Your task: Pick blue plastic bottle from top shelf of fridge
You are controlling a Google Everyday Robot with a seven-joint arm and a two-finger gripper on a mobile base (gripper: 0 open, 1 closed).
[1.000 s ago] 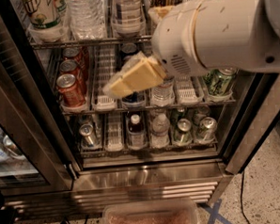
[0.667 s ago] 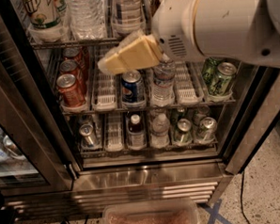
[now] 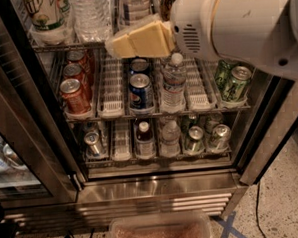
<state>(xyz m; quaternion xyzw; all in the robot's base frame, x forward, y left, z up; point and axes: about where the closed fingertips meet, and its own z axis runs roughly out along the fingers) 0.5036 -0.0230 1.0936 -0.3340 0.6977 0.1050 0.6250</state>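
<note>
The blue plastic bottle stands on the top shelf of the fridge; only its lower part shows, with a pale label and dark bands. My gripper is yellowish and points left. It hangs just in front of and below that bottle, at the level of the shelf's front edge. The big white arm fills the upper right and hides the shelf's right side. The gripper holds nothing that I can see.
A clear ribbed water bottle and a green-and-white bottle stand left of the blue one. The middle rack holds red cans, blue cans, a water bottle and green cans. The dark door frame is at left. A plastic bin sits on the floor.
The arm has risen. The gripper moved up from in front of the middle rack to the top shelf's front edge, under the blue bottle.
</note>
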